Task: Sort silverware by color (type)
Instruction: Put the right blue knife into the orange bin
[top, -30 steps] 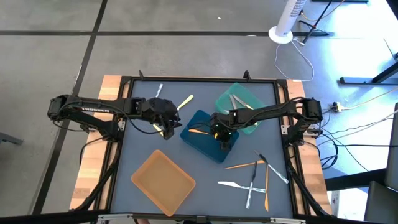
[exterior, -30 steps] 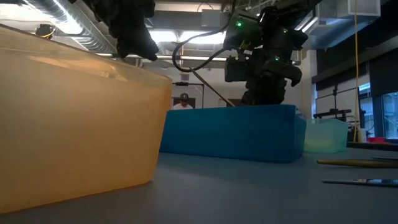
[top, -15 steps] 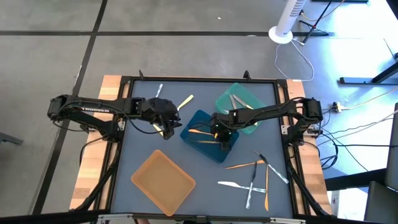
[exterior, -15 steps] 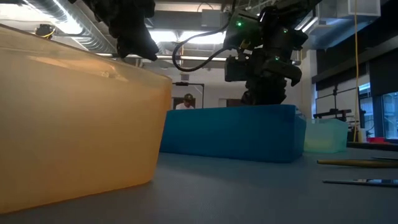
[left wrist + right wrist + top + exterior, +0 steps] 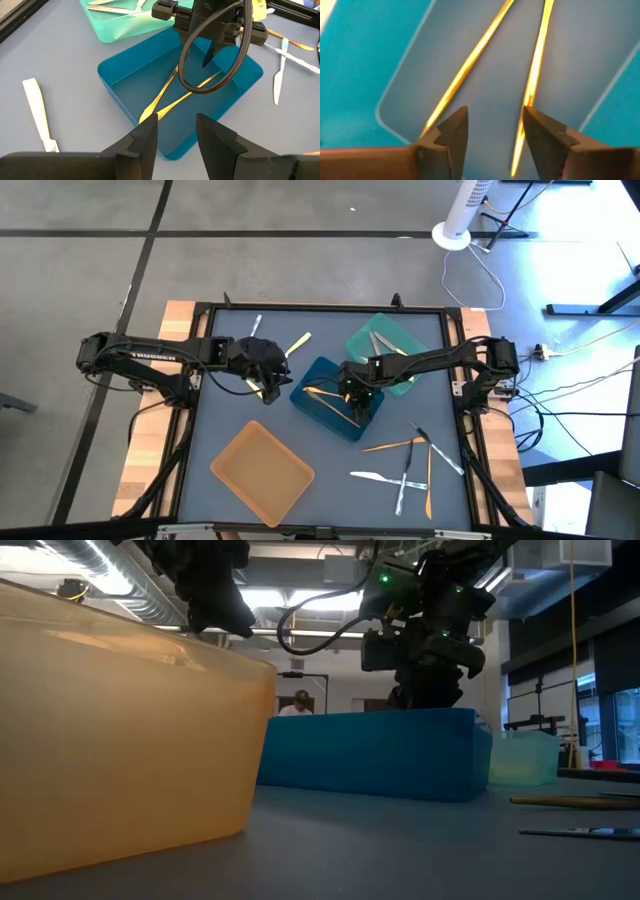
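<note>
The left claw point(image 5: 268, 387) hangs over the dark grey bench point(image 5: 215, 420) just left of the blue rectangular plastic tray point(image 5: 325, 415), its 2 fingers parted with nothing between them. A white plastic utensil point(image 5: 39, 116) lies on the bench near it, beside the blue tray. Toward the front sits the orange rectangular plastic tray point(image 5: 263, 470), with nothing visible in it.

The right claw point(image 5: 356, 398) is low inside the blue tray, fingers apart and gripping nothing. 2 thin yellow plastic utensils point(image 5: 532, 85) lie loose on the tray floor, forming a V in the left wrist view.

Just right and behind, touching the blue tray, the teal rectangular plastic tray point(image 5: 390, 332) holds pale silvery utensils point(image 5: 116, 7).

At the bench's front right, several orange and white utensils point(image 5: 405, 465) lie scattered, some crossing.
</note>
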Controlling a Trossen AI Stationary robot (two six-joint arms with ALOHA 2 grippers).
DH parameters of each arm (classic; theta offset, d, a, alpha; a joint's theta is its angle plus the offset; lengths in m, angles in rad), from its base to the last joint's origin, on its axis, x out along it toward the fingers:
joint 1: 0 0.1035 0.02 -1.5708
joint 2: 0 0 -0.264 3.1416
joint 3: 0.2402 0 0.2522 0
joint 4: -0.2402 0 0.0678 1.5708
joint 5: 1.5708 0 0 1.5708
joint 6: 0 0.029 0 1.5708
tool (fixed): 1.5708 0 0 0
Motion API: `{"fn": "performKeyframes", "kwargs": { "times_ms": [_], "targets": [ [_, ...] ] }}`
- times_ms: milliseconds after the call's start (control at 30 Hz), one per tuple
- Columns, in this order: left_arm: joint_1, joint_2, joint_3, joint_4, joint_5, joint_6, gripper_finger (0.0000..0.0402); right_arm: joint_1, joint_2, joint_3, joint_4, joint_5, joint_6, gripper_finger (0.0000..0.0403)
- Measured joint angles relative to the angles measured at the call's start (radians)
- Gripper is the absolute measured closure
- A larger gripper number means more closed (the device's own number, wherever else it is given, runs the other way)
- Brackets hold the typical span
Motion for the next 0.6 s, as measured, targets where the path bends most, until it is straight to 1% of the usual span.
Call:
{"fn": "performKeyframes", "kwargs": {
  "times_ms": [600],
  "targets": [
    [0.0, 0.0, 0.0, 0.0, 0.0, 0.0, 0.0274, 0.0, 0.0, 0.0, 0.001, 0.0, 0.0, 0.0219]
  ]
}}
